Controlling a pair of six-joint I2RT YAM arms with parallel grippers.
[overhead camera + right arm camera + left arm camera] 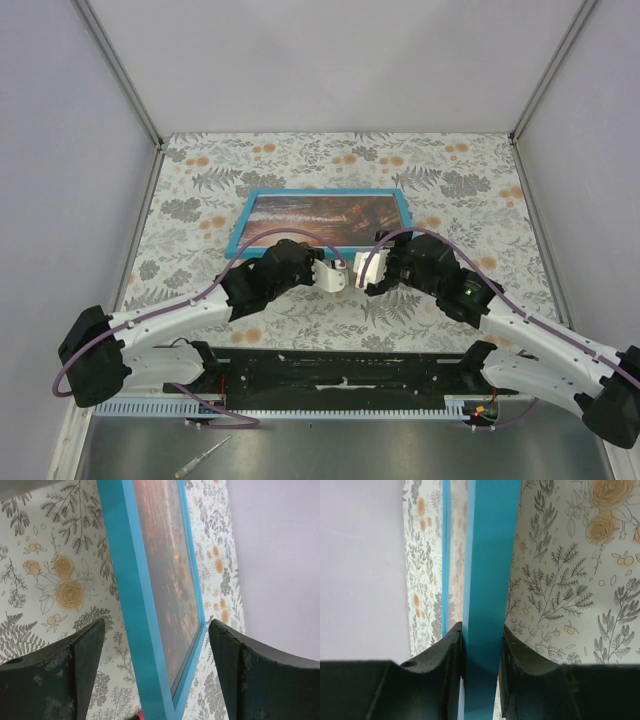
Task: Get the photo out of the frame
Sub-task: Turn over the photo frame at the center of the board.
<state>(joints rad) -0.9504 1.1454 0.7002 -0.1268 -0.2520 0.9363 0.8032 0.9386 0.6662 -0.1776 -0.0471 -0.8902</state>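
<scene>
Pinching the near rail of the thin bright-blue rectangular frame (490,580), the left black fingers (445,655) are clamped shut on it; the right fingers (82,655) gape wide astride the rail, holding nothing. Beyond, the orange autumn-forest photo (325,215) sits inside, tilted up over the floral desk (300,160). Light, stiff, probably slick: grip edges.

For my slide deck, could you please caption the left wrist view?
Left jaws closed on the thin bright-blue rectangular picture frame, floral-patterned table cover behind.
</scene>
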